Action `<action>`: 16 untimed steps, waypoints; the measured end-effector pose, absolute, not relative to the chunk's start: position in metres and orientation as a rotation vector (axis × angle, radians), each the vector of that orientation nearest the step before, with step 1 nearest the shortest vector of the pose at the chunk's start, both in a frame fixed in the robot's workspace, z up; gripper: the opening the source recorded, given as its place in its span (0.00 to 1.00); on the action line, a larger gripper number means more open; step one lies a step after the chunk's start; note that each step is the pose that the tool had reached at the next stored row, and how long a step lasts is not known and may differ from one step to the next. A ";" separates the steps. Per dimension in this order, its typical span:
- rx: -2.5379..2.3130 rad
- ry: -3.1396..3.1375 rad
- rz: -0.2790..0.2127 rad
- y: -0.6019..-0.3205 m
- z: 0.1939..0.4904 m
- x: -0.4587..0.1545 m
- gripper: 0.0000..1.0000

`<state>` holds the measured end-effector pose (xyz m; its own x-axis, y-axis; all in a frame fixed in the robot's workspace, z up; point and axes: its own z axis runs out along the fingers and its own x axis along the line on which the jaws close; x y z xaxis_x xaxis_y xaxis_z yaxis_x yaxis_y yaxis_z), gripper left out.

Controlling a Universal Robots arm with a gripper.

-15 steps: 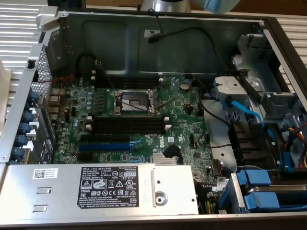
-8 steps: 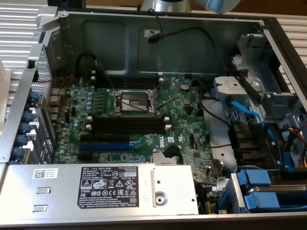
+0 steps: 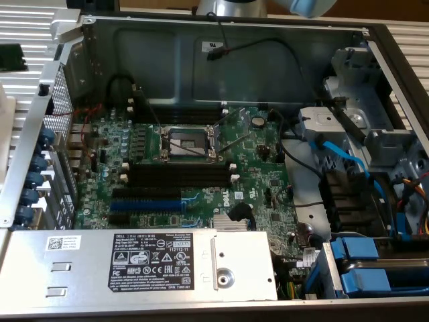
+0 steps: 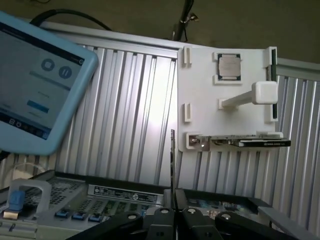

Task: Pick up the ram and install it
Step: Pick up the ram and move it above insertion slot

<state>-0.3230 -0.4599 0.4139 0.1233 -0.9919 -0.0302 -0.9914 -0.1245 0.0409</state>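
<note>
Exterior view, board: one motherboard (image 3: 201,201) in the open case (image 3: 268,54), with one empty processor socket (image 3: 188,142). Black memory slots (image 3: 181,176) lie on its near side; their count is unclear.
Wrist view, grip: the gripper (image 4: 173,194) is pinched tight on the ram (image 4: 172,160), one stick, edge-on and upright.
Handling: likely light, stiff, thin and fragile; best held by its flat faces.
Wrist view, others: one white tray (image 4: 200,85), one processor chip (image 4: 229,66), one tablet (image 4: 40,85).
</note>
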 end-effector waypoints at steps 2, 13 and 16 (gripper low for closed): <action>2.346 -2.071 -0.078 -0.461 0.418 -0.314 0.12; 2.346 -2.071 -0.079 -0.462 0.426 -0.264 0.12; 2.346 -2.071 -0.079 -0.462 0.430 -0.250 0.12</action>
